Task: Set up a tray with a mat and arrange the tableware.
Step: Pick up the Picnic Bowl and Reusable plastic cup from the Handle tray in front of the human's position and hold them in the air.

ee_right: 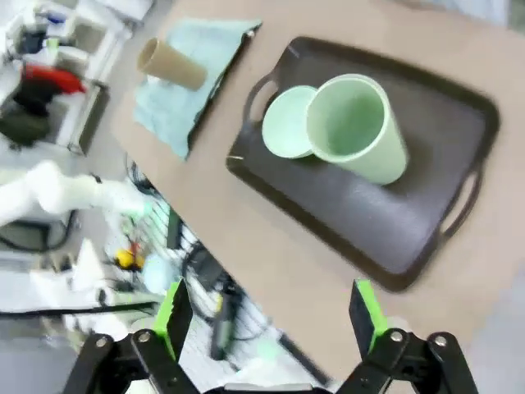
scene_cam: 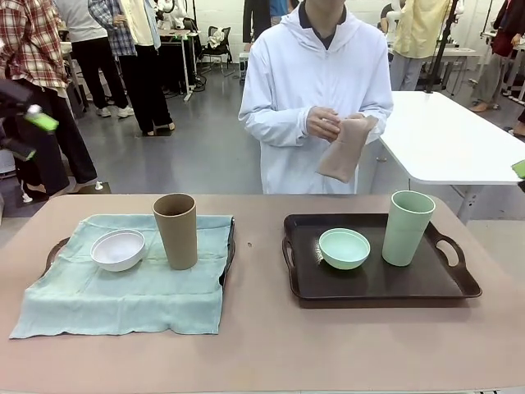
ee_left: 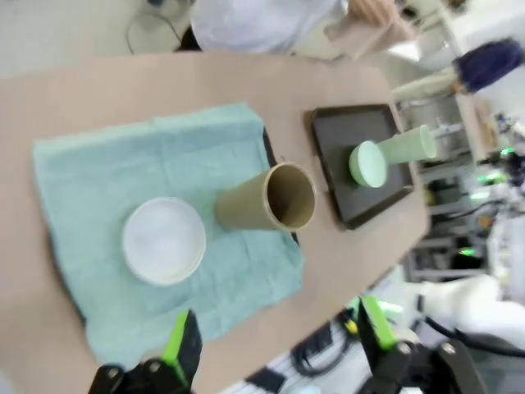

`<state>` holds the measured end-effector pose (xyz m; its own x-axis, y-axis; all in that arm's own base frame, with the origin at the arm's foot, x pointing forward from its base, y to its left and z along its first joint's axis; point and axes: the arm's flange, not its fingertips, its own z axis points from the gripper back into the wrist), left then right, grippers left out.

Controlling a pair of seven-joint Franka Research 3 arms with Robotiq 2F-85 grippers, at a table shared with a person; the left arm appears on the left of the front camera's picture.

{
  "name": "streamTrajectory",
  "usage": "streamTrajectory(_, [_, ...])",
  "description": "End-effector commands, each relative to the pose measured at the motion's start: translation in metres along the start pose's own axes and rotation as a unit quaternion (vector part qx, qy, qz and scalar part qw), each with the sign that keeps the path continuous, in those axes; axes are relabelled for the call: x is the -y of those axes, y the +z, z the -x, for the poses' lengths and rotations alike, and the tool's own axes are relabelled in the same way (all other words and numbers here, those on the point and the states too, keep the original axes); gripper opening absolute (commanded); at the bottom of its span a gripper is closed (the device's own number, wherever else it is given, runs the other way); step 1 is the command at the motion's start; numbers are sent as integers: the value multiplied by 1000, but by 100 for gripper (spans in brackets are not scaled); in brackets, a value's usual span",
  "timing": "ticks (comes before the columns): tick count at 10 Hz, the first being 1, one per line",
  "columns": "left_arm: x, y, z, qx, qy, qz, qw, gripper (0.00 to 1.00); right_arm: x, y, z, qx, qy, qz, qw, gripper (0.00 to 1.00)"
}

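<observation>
tools both spread wide, holding nothing: left tool [ee_left: 277, 336] high over the desk's [scene_cam: 262, 345] left end, where a mint mat [scene_cam: 123, 287] bears the white bowl [scene_cam: 118, 249] and tan cup [scene_cam: 175, 230]; right tool [ee_right: 269, 316] off to the right of the dark tray [scene_cam: 377, 279] with mint bowl [scene_cam: 344, 248] and mint cup [scene_cam: 408, 227].

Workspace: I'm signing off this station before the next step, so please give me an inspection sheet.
Surface: tan table, with two trays side by side.
Job's things: left tray lies under a teal mat, with the white bowl and tan cup upright on it. The right tray has no mat and holds the green bowl and green cup, upright.
Clutter: a small dark speck between the trays.
Grippers: left gripper and right gripper open, above the table, holding nothing.
Cables: dark cables on the floor by the table's edge.
Surroundings: a person at the far side holds a tan cloth. Behind are a white table and other people.
</observation>
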<state>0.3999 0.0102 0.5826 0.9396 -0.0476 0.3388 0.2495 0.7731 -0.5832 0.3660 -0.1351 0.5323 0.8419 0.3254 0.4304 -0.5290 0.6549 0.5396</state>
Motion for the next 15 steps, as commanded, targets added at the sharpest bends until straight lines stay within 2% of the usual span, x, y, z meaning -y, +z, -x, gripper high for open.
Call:
streamTrajectory(1, [47,-37,-19,-17,-42,-80,996,100,40,-4,-18,22,100,-13,995,100])
streamTrajectory(3, [107,-71,-33,-37,-89,-117,988,100,55,-16,-26,20,173,-6,985,100])
streamTrajectory(5, [162,-123,-36,-93,-121,-136,979,100,66,-13,-36,20,217,31,975,100])
streamTrajectory(7, [197,-177,-52,-131,-107,-171,971,100,71,-15,-41,20,238,78,968,100])
streamTrajectory(9, [234,-235,-62,-132,-99,-201,966,100,81,-21,-40,5,242,102,965,100])
streamTrajectory(10, [254,-253,-63,-122,-99,-206,966,100,87,-28,-39,-2,238,97,967,100])
streamTrajectory(12, [275,-292,-59,-103,-92,-234,962,100,99,-37,-35,-4,218,72,973,100])
streamTrajectory(13, [266,-294,-47,-120,-80,-238,961,100,85,-23,-43,4,229,90,969,100])
streamTrajectory(14, [265,-281,-52,-120,-103,-207,965,100,85,-23,-43,4,229,90,969,100])
streamTrajectory(15, [265,-281,-52,-120,-103,-207,965,100,85,-23,-43,4,229,90,969,100])
